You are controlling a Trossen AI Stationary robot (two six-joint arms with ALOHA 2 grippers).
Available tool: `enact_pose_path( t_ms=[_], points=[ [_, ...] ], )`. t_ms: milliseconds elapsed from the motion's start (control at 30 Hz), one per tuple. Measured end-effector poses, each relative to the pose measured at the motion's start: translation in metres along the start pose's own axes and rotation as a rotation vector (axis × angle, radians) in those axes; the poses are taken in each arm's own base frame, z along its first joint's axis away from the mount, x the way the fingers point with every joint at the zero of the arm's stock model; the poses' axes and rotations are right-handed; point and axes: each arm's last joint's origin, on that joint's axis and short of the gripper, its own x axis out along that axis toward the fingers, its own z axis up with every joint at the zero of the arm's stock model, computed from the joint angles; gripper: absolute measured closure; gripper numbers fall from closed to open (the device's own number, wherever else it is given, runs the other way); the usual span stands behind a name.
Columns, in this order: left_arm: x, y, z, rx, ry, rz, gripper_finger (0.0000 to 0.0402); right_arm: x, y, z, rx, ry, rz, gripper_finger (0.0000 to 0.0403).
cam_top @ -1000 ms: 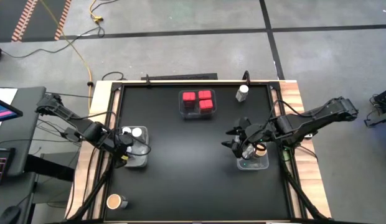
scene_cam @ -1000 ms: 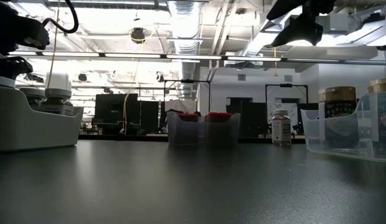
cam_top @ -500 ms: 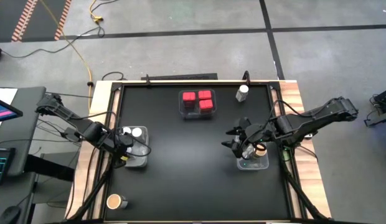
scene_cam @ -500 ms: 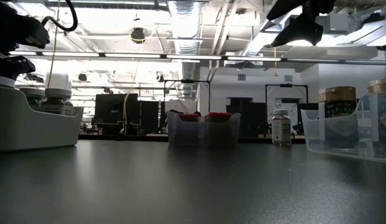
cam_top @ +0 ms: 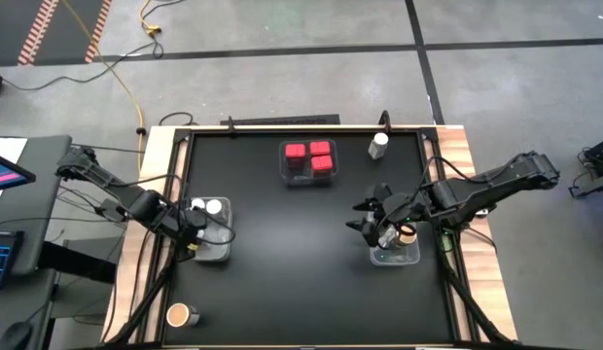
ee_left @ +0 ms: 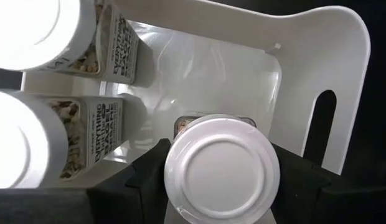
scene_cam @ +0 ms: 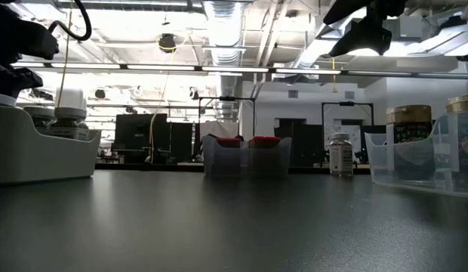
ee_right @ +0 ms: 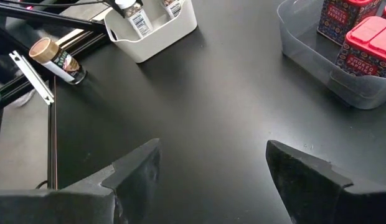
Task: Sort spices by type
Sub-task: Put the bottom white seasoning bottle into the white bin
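Left gripper (ee_left: pixel 221 186) — jaws clamped on a white-capped jar (ee_left: pixel 221 176) inside the white bin (ee_left: pixel 317 74), beside two more white-capped jars (ee_left: pixel 31 31). Right gripper (ee_right: pixel 211 168) — jaws spread wide, empty, above the worktop (cam_top: pixel 292 243) at the clear bin (cam_top: pixel 394 256) holding a tan-lidded jar (cam_top: pixel 407 233); red square-topped containers (cam_top: pixel 309 156) sit in the far bin.

Bright ceiling lights (scene_cam: pixel 219 19) flood the low view from behind, leaving the bins (scene_cam: pixel 245 156) and jars (scene_cam: pixel 407 136) backlit and dim while a pale sheen spreads over the black table (scene_cam: pixel 234 219). Beside the left gripper (ee_left: pixel 221 186), white caps (ee_left: pixel 25 31) glare to blank white. Overhead light is even, with soft shadows.
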Motion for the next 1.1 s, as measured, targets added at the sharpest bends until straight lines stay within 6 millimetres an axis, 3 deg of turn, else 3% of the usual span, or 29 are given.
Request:
enact_pose_path(
  t_ms=[1100],
  points=[
    [0.0001,0.0002,-0.0002,-0.001,0.001,0.003,0.0193,0.0,0.0,0.0,0.001,0.0,0.0,0.0088]
  ],
)
